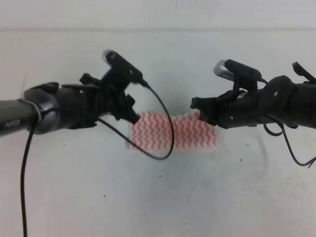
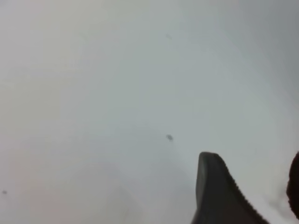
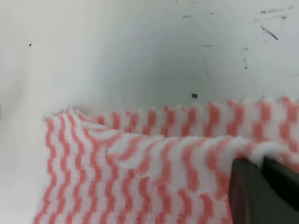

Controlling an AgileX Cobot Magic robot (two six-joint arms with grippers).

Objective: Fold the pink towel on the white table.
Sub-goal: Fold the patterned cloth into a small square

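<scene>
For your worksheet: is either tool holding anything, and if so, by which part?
The right tool pinches the pink towel at an edge. The left tool holds nothing.

Beneath me the pink towel [image 1: 183, 132] lies near the middle of the white table [image 1: 158, 197], its pink-red and white zigzag stripes showing. At its 3 o'clock end a layer is doubled over, one wavy edge lapping another.

Black arms [image 1: 74, 106], looping black cables [image 1: 165, 128], silver-tipped cameras [image 1: 220, 68]
</scene>
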